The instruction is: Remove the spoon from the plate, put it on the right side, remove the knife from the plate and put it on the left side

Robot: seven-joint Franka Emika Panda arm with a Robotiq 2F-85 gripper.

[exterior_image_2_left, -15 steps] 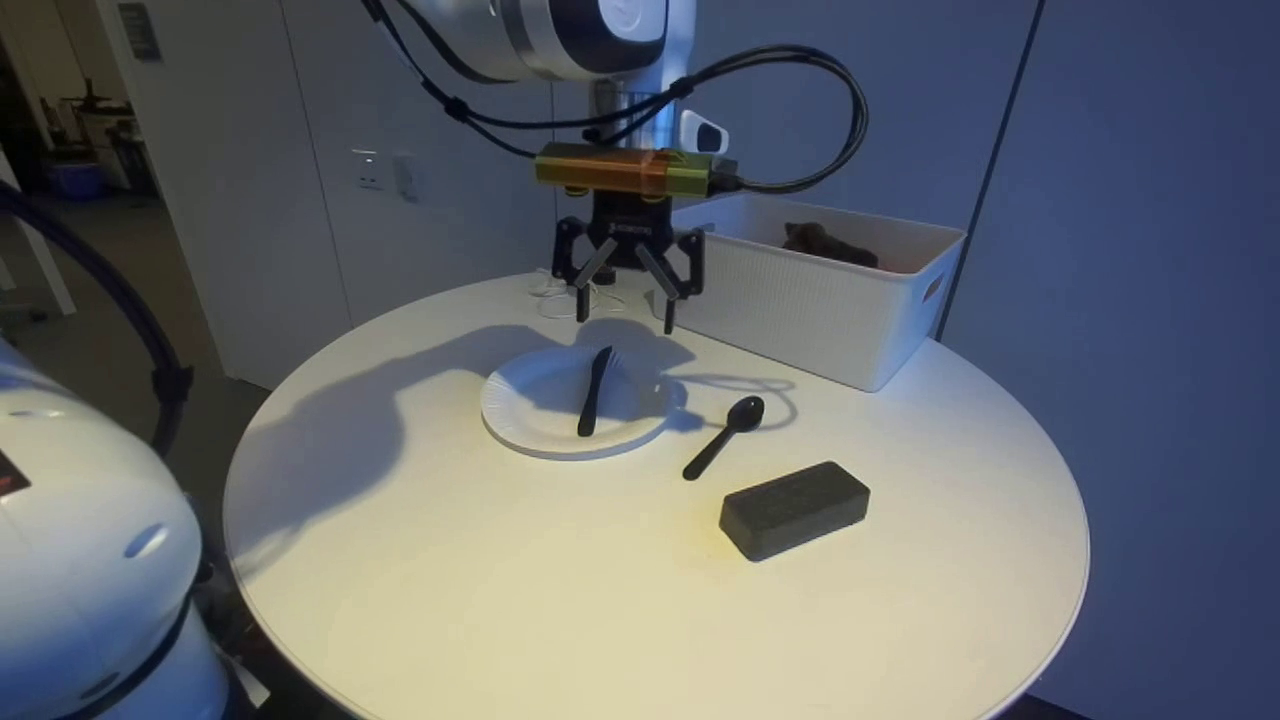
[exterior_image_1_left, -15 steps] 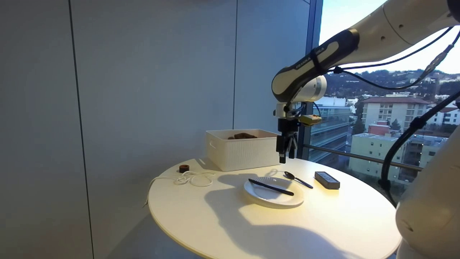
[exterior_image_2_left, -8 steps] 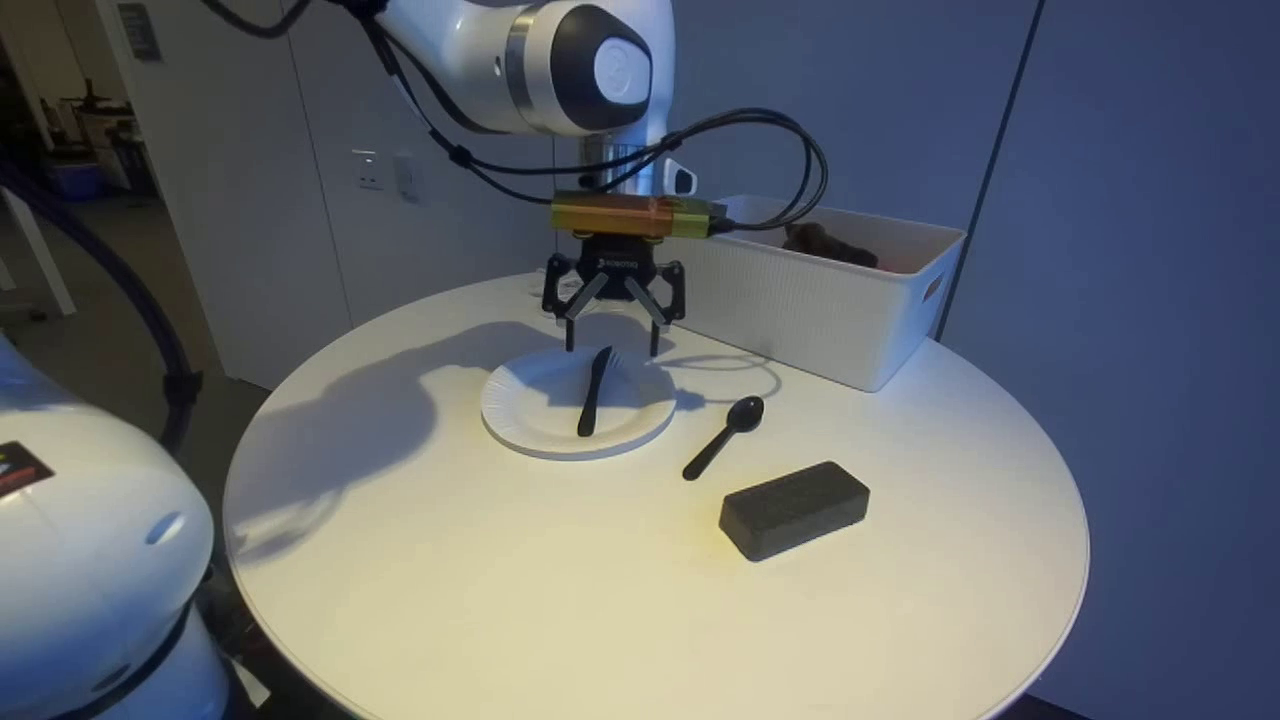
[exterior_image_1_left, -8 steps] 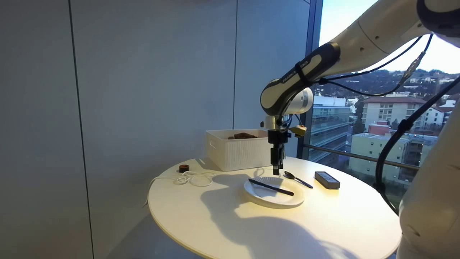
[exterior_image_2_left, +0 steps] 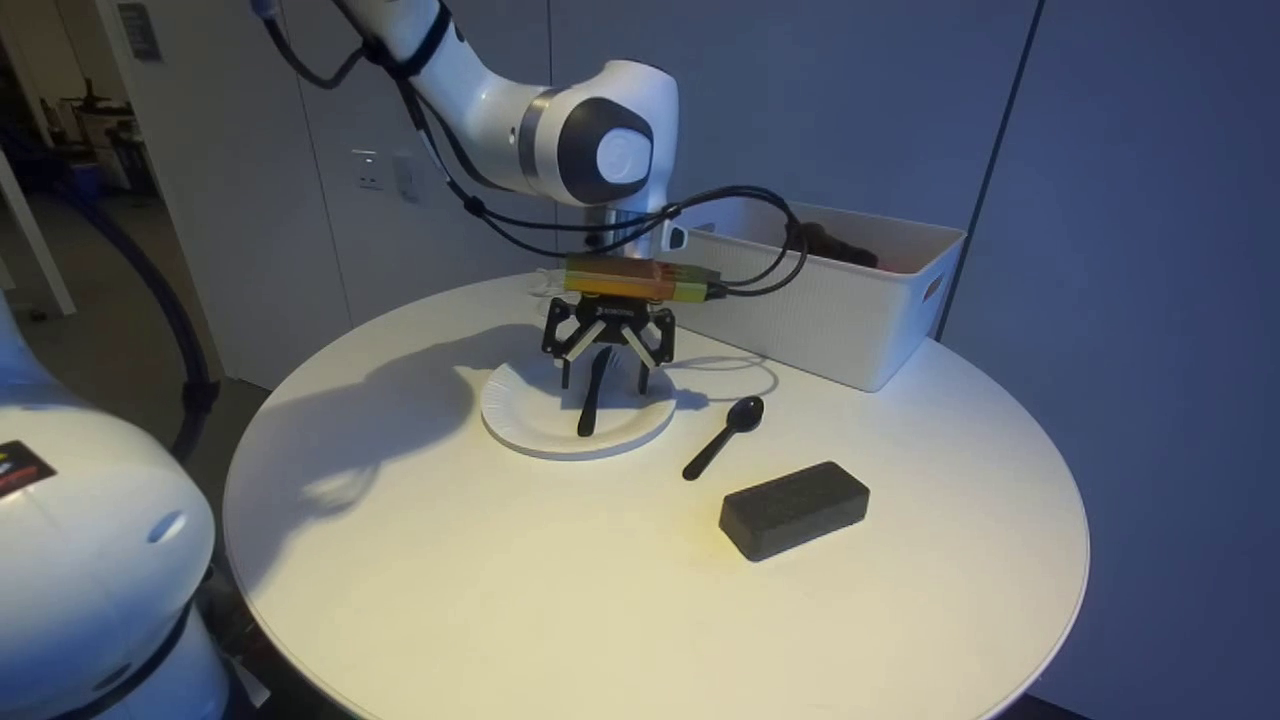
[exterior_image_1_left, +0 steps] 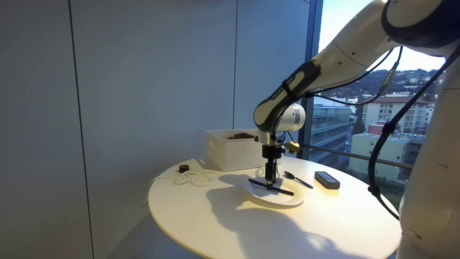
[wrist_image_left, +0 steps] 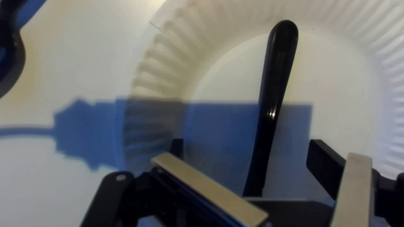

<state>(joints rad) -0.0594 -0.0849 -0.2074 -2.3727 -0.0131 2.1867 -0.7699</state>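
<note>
The knife [exterior_image_1_left: 285, 191] is thin and black and lies across the white plate [exterior_image_1_left: 275, 201]. The knife [exterior_image_2_left: 591, 405] and plate [exterior_image_2_left: 515, 425] also show in an exterior view. The black spoon [exterior_image_2_left: 712, 450] lies on the table beside the plate, and shows in an exterior view [exterior_image_1_left: 299, 180]. My gripper [exterior_image_2_left: 604, 382] points down, low over the plate. In the wrist view the gripper [wrist_image_left: 246, 150] is open, one finger on each side of the knife [wrist_image_left: 274, 85], touching neither side. The knife's near end is hidden by the gripper. Part of the spoon [wrist_image_left: 14, 63] shows at upper left.
A stubby black block [exterior_image_2_left: 795, 512] lies on the table near the spoon. A tall white box [exterior_image_1_left: 248, 154] with brown things inside stands behind the plate. A white cable [exterior_image_1_left: 197, 181] and a small dark roll [exterior_image_1_left: 184, 168] lie near the table's far edge.
My open gripper has come down from above the far side of the plate to around the knife. The knife, spoon and plate have not moved.
</note>
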